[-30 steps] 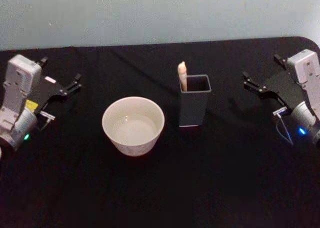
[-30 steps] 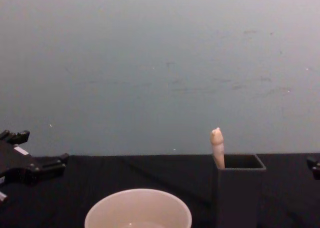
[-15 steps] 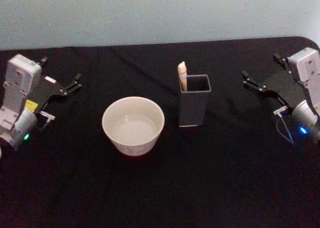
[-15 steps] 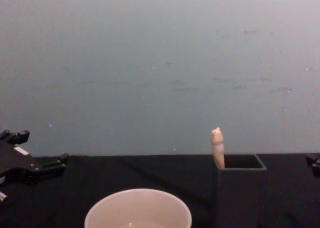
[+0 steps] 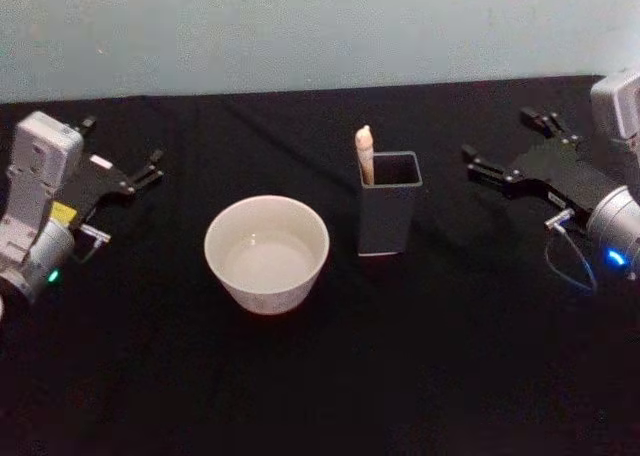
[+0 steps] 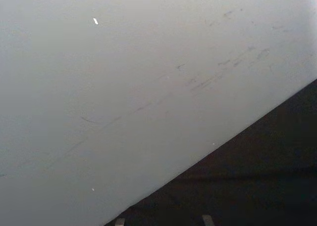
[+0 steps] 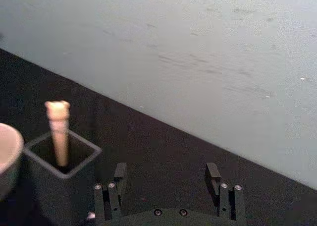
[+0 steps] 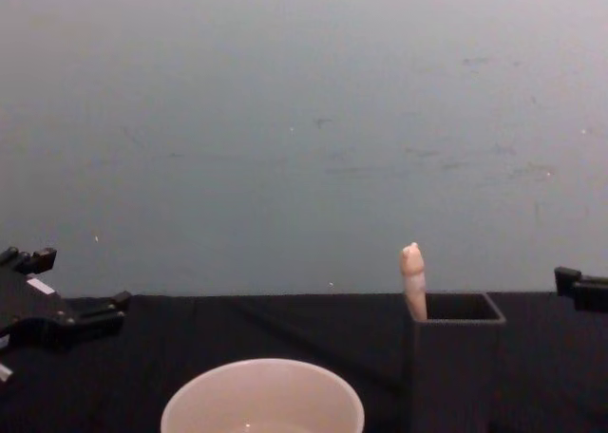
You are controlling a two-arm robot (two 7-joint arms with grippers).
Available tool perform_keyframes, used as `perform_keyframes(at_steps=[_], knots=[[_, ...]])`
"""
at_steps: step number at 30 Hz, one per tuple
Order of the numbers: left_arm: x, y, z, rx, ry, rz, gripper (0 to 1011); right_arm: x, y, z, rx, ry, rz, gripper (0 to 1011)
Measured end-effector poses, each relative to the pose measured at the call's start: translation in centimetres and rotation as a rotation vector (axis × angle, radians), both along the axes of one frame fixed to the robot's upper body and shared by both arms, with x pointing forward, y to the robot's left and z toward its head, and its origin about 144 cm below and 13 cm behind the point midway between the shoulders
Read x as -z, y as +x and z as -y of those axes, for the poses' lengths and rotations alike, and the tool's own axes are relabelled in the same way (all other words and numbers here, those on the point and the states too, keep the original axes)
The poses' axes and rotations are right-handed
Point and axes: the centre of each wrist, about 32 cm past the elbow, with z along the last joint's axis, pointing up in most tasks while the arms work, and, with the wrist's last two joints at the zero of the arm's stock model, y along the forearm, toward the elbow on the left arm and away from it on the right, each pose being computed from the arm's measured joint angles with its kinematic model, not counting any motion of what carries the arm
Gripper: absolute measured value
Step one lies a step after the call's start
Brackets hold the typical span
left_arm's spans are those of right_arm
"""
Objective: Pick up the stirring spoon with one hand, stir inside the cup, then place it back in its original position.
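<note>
Upright in holder (image 5: 388, 216) stands spoon (image 5: 364, 154), cup (image 5: 267, 251) left of holder; right pincer (image 5: 497, 138) gapes empty right of holder, left pincer (image 5: 122, 141) spread empty far left.

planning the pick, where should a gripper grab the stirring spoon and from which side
Grip the cream handle of the stirring spoon, the part standing out of the holder at its back left corner. Come in level from the right, above the rim: the holder's walls hide everything lower. The open right gripper looks nearer than the left gripper.
</note>
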Motion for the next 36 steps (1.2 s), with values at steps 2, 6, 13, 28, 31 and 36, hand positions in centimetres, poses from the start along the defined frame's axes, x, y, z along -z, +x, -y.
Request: perform_keyframes(at_steps=[2,6,13,28,31,36], knots=[[0.0,0.0,0.0,0.0,0.0,0.0,1001,-0.6,-0.3,-0.1,-0.024,0.022,-0.02,1002],[0.0,0.0,0.0,0.0,0.0,0.0,1001,-1.6,-0.8,-0.4,-0.067,0.06,-0.053,1002],[0.0,0.0,0.0,0.0,0.0,0.0,1001,-2.4,-1.2,-1.3,-0.157,0.094,-0.113,1002],[0.0,0.0,0.0,0.0,0.0,0.0,1001,-2.7,0.4,-4.7,-0.245,0.106,-0.181,1003],[0.0,0.0,0.0,0.0,0.0,0.0,1001,-2.5,1.1,-5.5,-0.242,0.105,-0.196,1002],[0.0,0.0,0.0,0.0,0.0,0.0,1001,-2.2,1.9,-6.4,-0.226,0.099,-0.208,1002]])
